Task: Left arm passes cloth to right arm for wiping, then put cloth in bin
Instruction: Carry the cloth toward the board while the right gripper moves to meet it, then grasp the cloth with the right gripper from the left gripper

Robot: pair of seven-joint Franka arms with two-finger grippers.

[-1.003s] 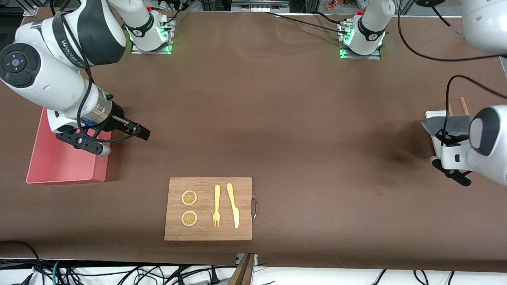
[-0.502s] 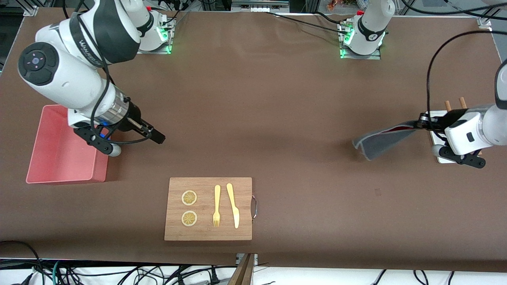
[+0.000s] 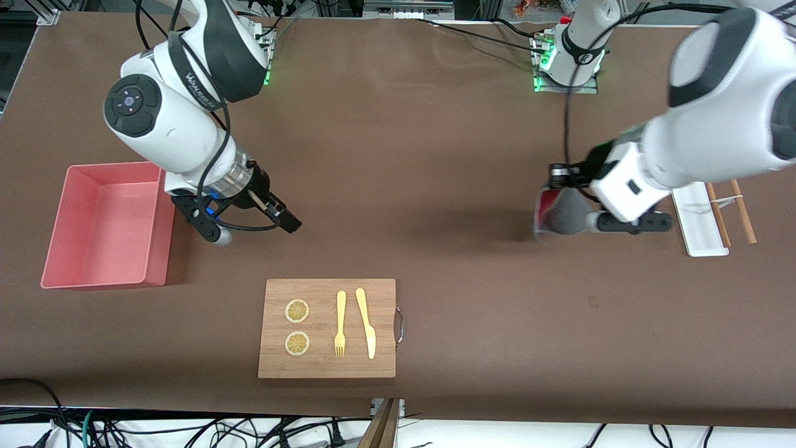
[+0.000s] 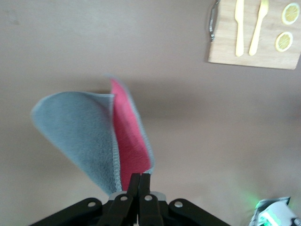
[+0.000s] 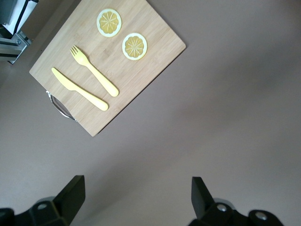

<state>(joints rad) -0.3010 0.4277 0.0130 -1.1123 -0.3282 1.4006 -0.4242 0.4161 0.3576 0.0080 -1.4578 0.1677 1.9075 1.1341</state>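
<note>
Brown matting covers the whole table [image 3: 398,186], with the two arm bases along its farthest edge. Since a second ago the left arm [image 3: 715,124] has swung in from its end of the table toward the middle, uncovering the white tray [image 3: 699,218] and the wooden pegs [image 3: 727,208] it had been hiding. The cloth [image 3: 556,214] has travelled with it and now hangs bunched, where half a second ago it trailed out flat. The right arm [image 3: 180,124] has also shifted toward the middle, so the bin [image 3: 106,224] lies fully exposed at that arm's end of the table.

Held high and pointing mostly downward, the left arm carries the left gripper [image 3: 553,180] over bare matting between the tray and the table's middle. Its fingers [image 4: 139,195] are pressed together on one edge of the cloth [image 4: 101,136], which hangs free with a grey fold beside a red one; its lowest edge is clear of the table. The right arm is bent down beside the bin, with the right gripper [image 3: 286,218] over the matting between bin and wooden board [image 3: 328,328]. Its fingers [image 5: 202,193] stand wide apart with nothing between them, and the board [image 5: 108,66] shows below with fork [image 5: 94,70], knife [image 5: 79,89] and two lemon slices [image 5: 122,34].
</note>
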